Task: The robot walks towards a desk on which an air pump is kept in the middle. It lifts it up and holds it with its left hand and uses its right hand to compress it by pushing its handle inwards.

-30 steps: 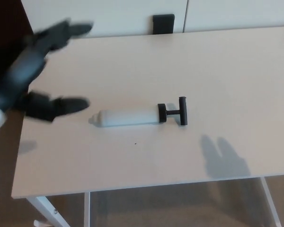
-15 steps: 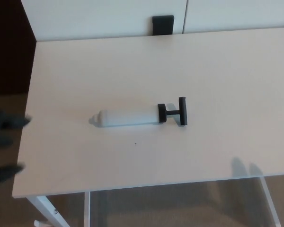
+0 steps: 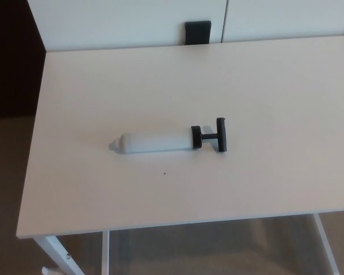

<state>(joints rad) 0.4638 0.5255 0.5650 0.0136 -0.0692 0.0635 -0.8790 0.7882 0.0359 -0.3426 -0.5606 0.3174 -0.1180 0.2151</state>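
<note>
Hands are both out of the head view, so neither one's fingers nor which arm sits nearer can be told. Outward from that empty foreground, the air pump [image 3: 160, 142] lies flat near the middle of the pale bench [image 3: 275, 86], untouched. Its long axis runs left to right: the white barrel's tip points toward the robot's left, the black T-handle [image 3: 217, 135] toward its right, which suits a left-hand grasp on the barrel.

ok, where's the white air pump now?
Head view: white cylindrical air pump lies flat mid-desk, black T-handle pointing toward the robot's right, on the pale desk.
</note>
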